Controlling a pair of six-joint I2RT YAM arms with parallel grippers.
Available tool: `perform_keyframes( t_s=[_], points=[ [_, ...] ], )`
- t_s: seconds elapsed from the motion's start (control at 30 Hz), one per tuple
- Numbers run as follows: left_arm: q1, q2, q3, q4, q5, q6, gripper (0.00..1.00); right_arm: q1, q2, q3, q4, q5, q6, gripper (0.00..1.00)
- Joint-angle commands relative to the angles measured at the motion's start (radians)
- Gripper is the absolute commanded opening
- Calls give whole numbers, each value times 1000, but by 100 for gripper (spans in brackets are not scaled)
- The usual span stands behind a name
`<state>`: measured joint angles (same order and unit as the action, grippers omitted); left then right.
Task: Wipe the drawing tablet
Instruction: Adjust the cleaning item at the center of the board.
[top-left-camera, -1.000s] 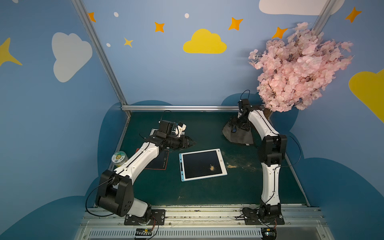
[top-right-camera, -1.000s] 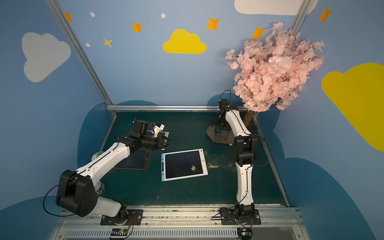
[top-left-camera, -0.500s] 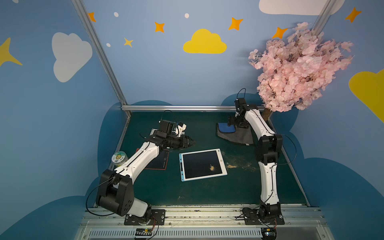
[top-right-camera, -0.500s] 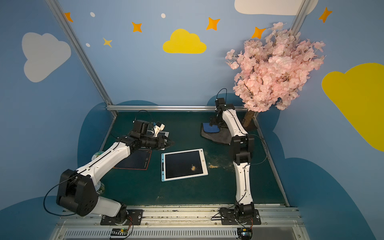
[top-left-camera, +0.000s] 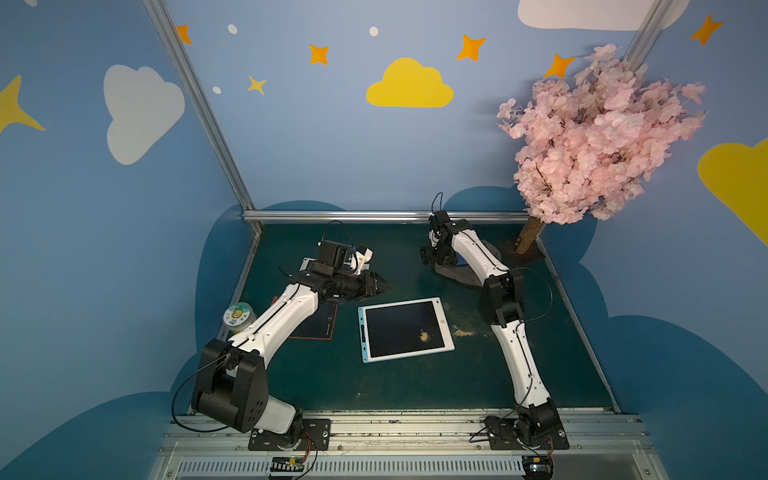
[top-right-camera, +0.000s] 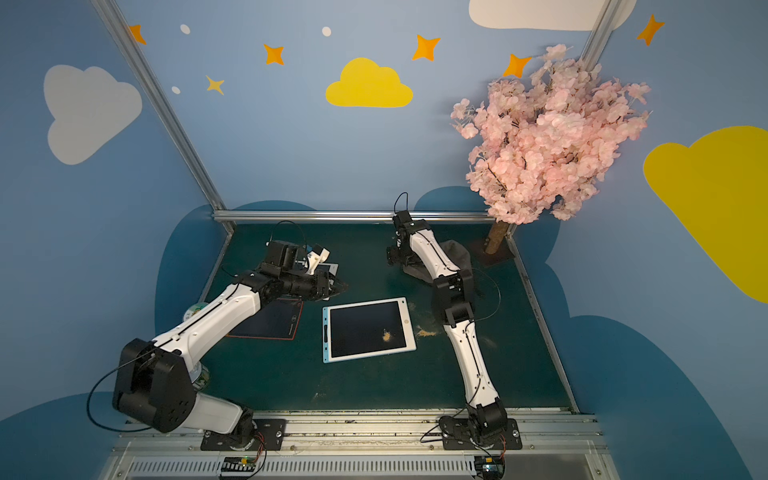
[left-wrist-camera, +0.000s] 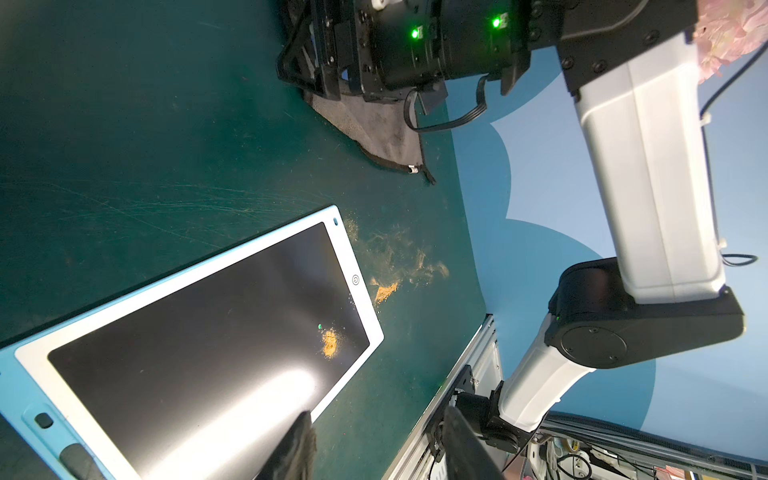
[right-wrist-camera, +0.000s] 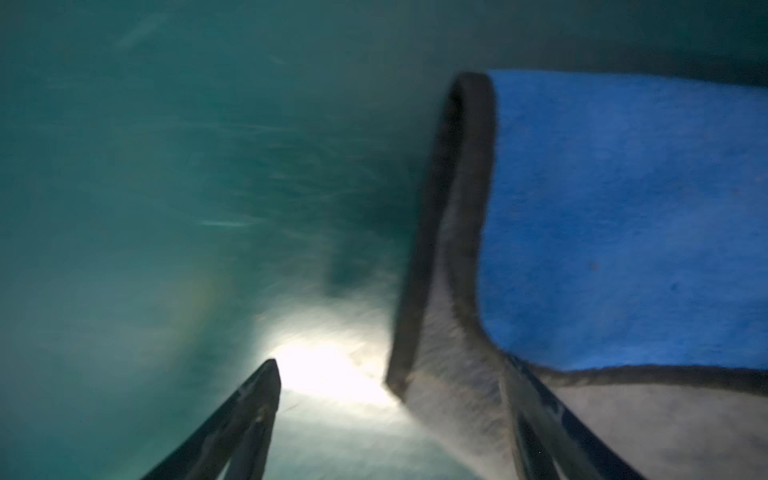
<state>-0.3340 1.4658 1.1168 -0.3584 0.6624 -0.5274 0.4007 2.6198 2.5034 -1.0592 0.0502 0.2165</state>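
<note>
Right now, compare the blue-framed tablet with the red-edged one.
The blue-framed tablet has a white, light-blue border; the red-edged tablet a thin red rim. The blue-framed tablet carries orange powder; the red-edged tablet shows none. The left arm covers part of the red-edged tablet, not the blue-framed tablet. Both lie flat, screens dark.

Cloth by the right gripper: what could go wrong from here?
The right gripper is open astride only a folded edge of the cloth; a thin pinch could slip. Loose orange powder lies on the mat beside the drawing tablet; a dragged cloth could smear it onto the screen. The left gripper hovers by the tablet's far corner, possibly blocking the wipe.
</note>
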Motion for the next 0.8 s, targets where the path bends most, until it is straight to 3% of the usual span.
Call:
perform_keyframes(
  t_s=[0.0, 0.2, 0.3, 0.5, 0.67, 0.77],
  points=[
    [4, -26, 3, -9, 11, 12, 50, 4, 9, 32, 1, 145, -49, 84],
    [4, -26, 6, -10, 9, 10, 50, 9, 47, 34, 11, 206, -85, 83],
    [4, -27, 8, -16, 8, 12, 50, 4, 70, 35, 6, 197, -85, 76],
    [4, -28, 7, -23, 7, 18, 50, -10, 84, 25, 2, 114, -58, 51],
    [6, -21, 0, -20, 8, 23, 50, -17, 62, 15, 7, 7, -15, 0],
    [8, -7, 9, -43, 0, 29, 50, -13, 14, -33, 54, -128, 25, 0]
  ],
)
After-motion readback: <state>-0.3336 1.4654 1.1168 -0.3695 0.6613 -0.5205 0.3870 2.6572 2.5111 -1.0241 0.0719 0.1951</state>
